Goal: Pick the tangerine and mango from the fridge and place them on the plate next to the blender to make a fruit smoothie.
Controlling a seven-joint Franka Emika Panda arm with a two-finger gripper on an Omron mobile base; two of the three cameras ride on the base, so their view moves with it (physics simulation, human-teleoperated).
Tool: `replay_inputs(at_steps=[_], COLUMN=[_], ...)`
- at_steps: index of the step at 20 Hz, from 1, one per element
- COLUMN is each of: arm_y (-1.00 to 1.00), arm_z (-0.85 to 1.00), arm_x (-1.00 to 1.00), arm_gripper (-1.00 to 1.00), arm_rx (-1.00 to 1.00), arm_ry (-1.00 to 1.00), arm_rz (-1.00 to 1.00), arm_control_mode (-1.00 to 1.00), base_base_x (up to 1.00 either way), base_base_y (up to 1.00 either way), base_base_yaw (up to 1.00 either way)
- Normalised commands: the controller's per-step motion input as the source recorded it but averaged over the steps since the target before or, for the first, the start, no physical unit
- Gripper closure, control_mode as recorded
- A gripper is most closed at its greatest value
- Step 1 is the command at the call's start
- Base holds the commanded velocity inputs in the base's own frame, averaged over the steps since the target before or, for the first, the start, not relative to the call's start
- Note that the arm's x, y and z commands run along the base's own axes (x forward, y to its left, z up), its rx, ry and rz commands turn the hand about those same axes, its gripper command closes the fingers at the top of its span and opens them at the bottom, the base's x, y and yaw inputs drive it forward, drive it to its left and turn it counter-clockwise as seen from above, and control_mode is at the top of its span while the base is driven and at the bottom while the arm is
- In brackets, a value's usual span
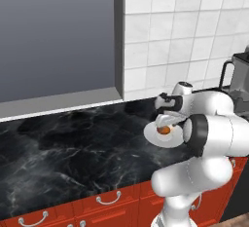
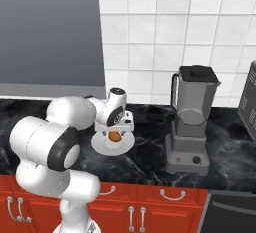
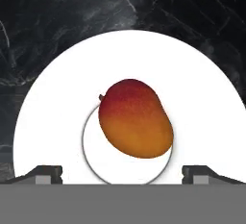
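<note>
I read the gripper (image 3: pixel 123 172) as spread wide and empty, poised directly above the mango (image 3: pixel 135 124). The mango lies on the plate (image 3: pixel 202 98), near its centre, on the dark counter (image 1: pixel 68 148) left of the blender (image 2: pixel 192 122). I judge the fruit light, smooth-skinned and prone to rolling. Any re-grip belongs across its narrow middle, fingers on opposite flanks, with moderate pressure to avoid bruising.

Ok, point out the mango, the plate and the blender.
mango (image 3: pixel 135 119), hand view, middle of its skin.
plate (image 3: pixel 202 98), hand view, bare white surface right of the fruit.
blender (image 2: pixel 195 102), right base view, side of the smoky jar.
</note>
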Motion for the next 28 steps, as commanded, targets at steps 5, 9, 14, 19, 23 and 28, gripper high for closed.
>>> replay_inputs(at_steps=[5,9,14,19,23,28], arm_y=[0.08,0.29,0.28,0.04,0.00,0.00], arm_z=[0.84,0.37,-0.01,-0.04,0.00,0.00], arm_x=[-0.68,-0.99,-0.83,-0.53,0.00,0.00], arm_gripper=[-1.00,-1.00,-1.00,-1.00,-1.00,-1.00], arm_rx=[0.00,0.00,0.00,0.00,0.00,0.00], arm_ry=[-0.02,0.00,-0.02,-0.03,0.00,0.00], arm_rz=[-0.04,-0.11,-0.09,0.00,0.00,0.00], arm_control_mode=[-1.00,-1.00,-1.00,1.00,1.00,1.00], base_base_x=[0.00,0.00,0.00,-0.19,-1.00,-1.00], base_base_y=[0.00,0.00,0.00,0.04,0.41,0.77], base_base_yaw=[0.00,0.00,0.00,0.00,0.02,0.18])
